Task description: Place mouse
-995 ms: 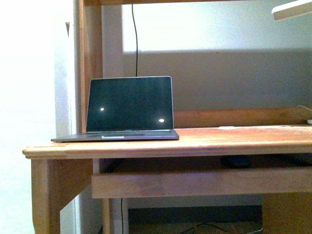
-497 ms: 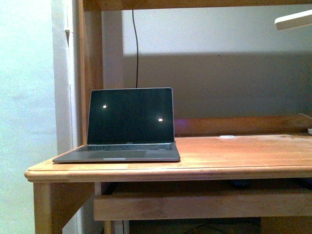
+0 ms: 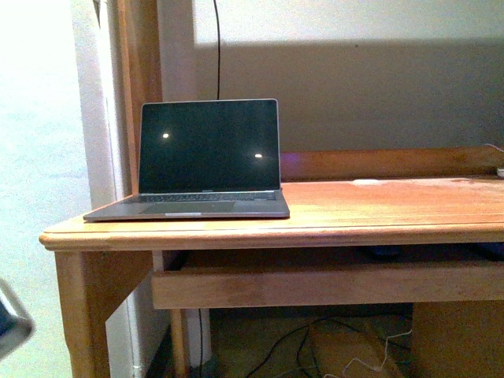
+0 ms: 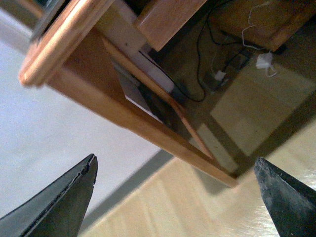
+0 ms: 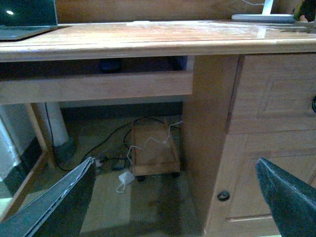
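A small dark rounded mouse [image 5: 109, 65] lies in shadow on the pull-out shelf under the desktop, half hidden behind the shelf's front rail [image 5: 98, 85]. In the front view it is only a dark bluish patch [image 3: 386, 252] above that rail. My right gripper [image 5: 174, 160] hangs open and empty in front of the desk, well below the shelf. My left gripper [image 4: 174, 159] is open and empty too, low beside the desk's left leg [image 4: 133, 118] and over the pale floor. A blurred grey part of it [image 3: 12, 323] shows at the lower left.
An open laptop [image 3: 206, 157] with a dark screen stands at the left of the wooden desktop [image 3: 378, 205]. Drawer fronts [image 5: 276, 98] fill the desk's right side. Cables, a white charger [image 5: 126, 178] and a small wooden trolley [image 5: 154, 150] lie under the desk.
The front view has shifted: the desk sits higher in the frame and the floor with its cables shows beneath it. A blurred gripper part has come in at the lower left.
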Robot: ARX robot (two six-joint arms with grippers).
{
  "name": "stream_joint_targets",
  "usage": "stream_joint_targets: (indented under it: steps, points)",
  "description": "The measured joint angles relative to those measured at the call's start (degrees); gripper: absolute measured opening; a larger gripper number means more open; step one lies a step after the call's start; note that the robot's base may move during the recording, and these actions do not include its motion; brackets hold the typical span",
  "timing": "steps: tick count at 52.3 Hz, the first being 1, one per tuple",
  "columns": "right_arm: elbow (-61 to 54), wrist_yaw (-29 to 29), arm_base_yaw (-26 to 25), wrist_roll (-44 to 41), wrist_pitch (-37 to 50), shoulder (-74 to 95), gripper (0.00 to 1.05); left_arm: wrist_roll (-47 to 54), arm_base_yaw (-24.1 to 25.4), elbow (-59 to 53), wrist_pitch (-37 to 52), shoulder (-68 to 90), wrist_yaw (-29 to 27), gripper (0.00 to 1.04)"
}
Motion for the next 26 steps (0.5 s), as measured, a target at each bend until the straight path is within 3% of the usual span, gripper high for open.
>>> stream_joint_targets:
  steps: [11,20,26]
  points:
    - [0.0,0.0,0.0,0.0,0.0,0.0,0.97,26.4,-0.1,5.0,20.7,19.5,4.3,0.97]
    - [0.0,0.0,0.0,0.0,0.0,0.0,0.97,36.9,1.5,12.8,25.9,29.4,6.0,0.97]
    - [0.0,0.0,0.0,0.0,0.0,0.0,0.97,38.4,2.3,16.9,26.4,33.8,6.8,0.97]
